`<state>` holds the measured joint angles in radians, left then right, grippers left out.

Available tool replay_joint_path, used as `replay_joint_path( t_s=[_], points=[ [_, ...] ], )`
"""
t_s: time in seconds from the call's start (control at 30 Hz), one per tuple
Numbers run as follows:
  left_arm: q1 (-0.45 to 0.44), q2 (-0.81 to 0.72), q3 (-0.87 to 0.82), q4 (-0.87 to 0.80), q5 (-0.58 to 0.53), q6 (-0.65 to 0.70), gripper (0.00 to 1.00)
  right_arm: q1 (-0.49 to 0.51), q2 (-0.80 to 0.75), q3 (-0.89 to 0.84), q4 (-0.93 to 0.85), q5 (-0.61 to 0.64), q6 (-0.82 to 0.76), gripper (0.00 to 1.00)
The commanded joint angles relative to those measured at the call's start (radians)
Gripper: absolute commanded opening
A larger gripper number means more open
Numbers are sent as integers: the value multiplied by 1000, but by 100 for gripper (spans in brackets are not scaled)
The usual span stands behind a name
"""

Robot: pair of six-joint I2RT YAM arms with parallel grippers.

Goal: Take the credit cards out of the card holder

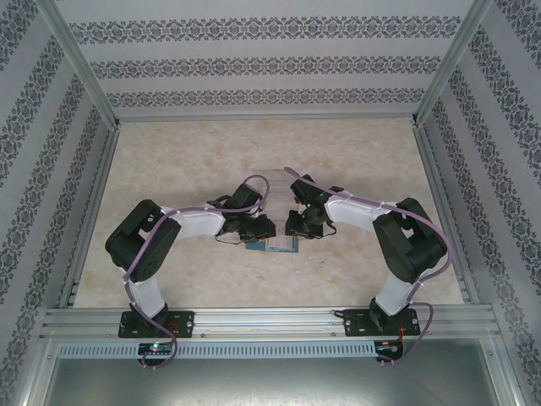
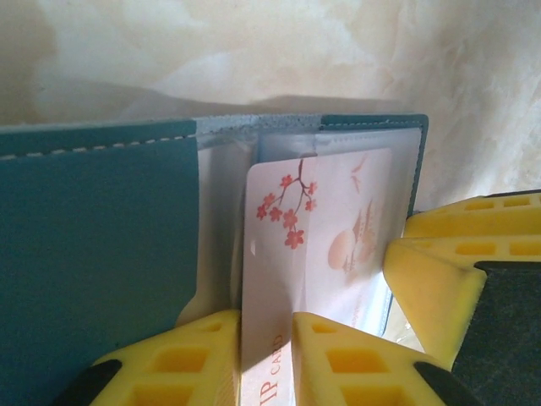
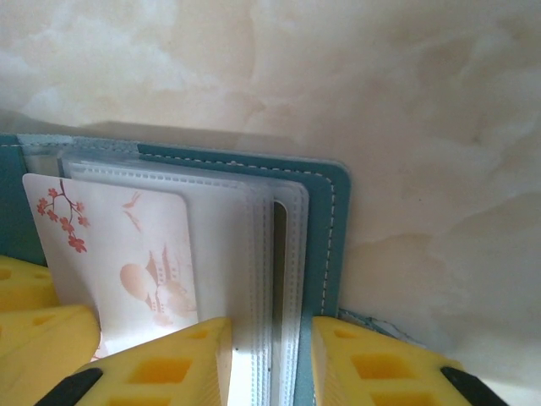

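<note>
Here's the card holder [image 2: 93, 254], teal with pale stitching, open like a book at the middle of the marbled cream table [image 1: 169, 161], between the 2 arms. Whether it rests flat or is lifted a little, I cannot tell.

From the left wrist camera, 1 card [image 2: 325, 228] stands out. It is pale, with a red blossom branch and a faded orange pagoda scene. Its far end is tucked in among the clear sleeves [image 3: 254, 254] and its near end sticks out toward the camera.

The left gripper [image 2: 266, 330] is closing on it: the card's near end runs straight between the 2 yellow fingers, jaws not yet closed on the card. The letters "IP CARD" show on that end.

Over to the right wrist camera: the right gripper [image 3: 270, 334] sits at the holder's right half. It has 1 finger on the sleeve side and the other outside the stitched teal cover, jaws part open over sleeves and cover together. A thin dark strip shows inside 1 sleeve; what it is I cannot tell.

The 2 grippers are just beside each other, and each wrist camera catches the other's yellow fingers at its edge. From above, both arms bend inward and meet over the holder, with lilac cables looping along them and patterned walls [image 1: 51, 127] around the table.
</note>
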<state>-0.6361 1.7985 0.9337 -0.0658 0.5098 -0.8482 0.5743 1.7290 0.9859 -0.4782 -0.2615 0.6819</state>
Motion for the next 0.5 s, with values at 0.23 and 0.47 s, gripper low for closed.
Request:
replay_joint_path(
  t_s=[0.23, 0.47],
  points=[
    [13, -31, -13, -31, -21, 20, 14, 5, 26, -16, -15, 41, -10, 28],
    [12, -52, -48, 10, -1, -1, 10, 2, 60, 38, -16, 39, -40, 28]
  ],
)
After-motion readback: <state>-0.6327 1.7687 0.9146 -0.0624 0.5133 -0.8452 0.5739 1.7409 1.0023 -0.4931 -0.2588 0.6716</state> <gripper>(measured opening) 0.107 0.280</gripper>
